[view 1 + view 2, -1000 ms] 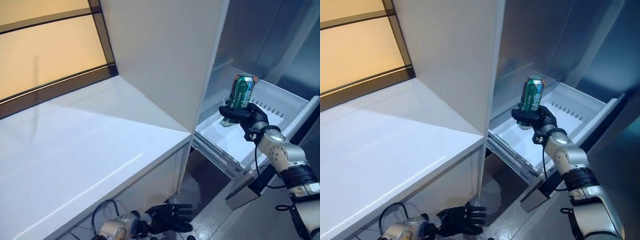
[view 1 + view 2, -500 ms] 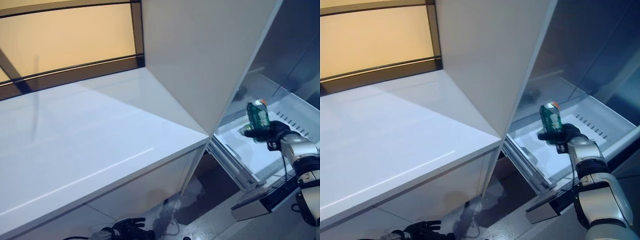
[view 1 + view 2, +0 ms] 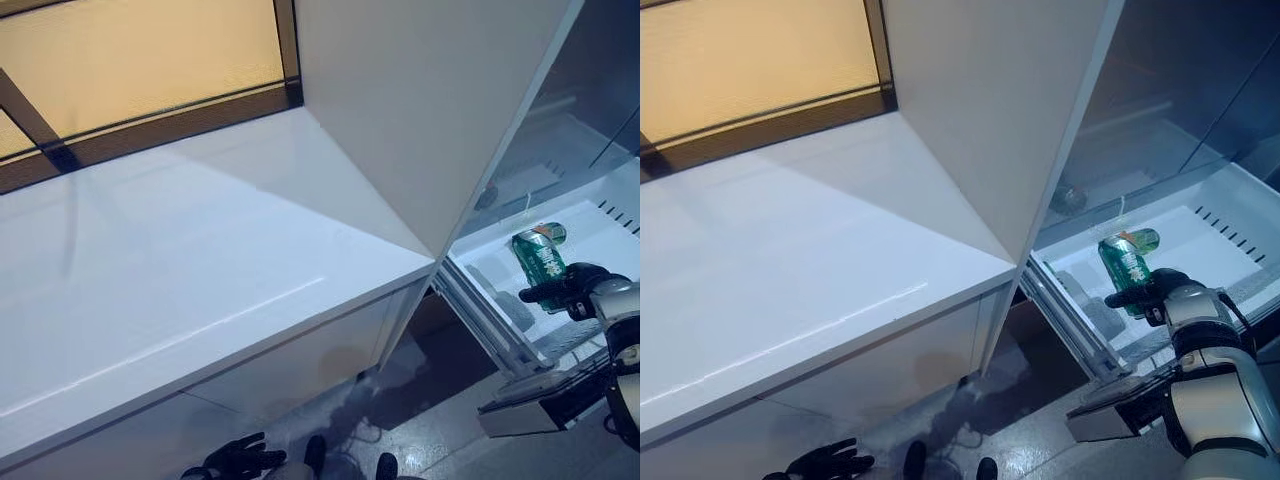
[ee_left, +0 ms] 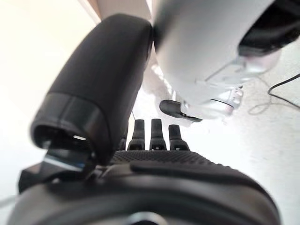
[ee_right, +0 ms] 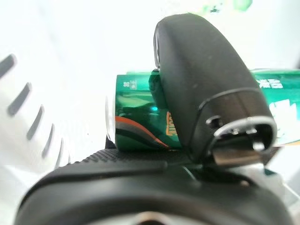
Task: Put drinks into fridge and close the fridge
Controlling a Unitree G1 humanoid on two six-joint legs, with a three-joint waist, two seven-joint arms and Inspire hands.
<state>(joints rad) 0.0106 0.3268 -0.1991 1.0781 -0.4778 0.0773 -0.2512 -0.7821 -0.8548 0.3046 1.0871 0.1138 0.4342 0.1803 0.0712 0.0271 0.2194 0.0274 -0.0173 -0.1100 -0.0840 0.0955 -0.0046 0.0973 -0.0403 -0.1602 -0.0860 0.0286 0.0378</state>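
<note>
The fridge drawer [image 3: 600, 215] stands pulled out, a white tray with a row of slots along one wall, and serves as the reference point for this record. The right hand [image 3: 570, 290] is positioned over the near part of the drawer, its fingers and thumb curled round a green drink can [image 3: 540, 258]. The can is tilted, its top leaning away from the hand toward the drawer's interior, and its lower end sits within the grip; the right wrist view confirms the thumb [image 5: 206, 89] pressed across the can's side. Whether the can touches the drawer floor cannot be determined. A tall white panel [image 3: 440, 100] rises just beside the drawer on the side toward the counter. The white counter [image 3: 200, 260] extends away from the drawer beyond that panel, backed by a dark-framed amber window [image 3: 130, 70]. The left hand [image 3: 238, 462] hangs low, well apart from the drawer, below the counter's front edge near the floor; its fingers are spread and relaxed and it holds nothing.
</note>
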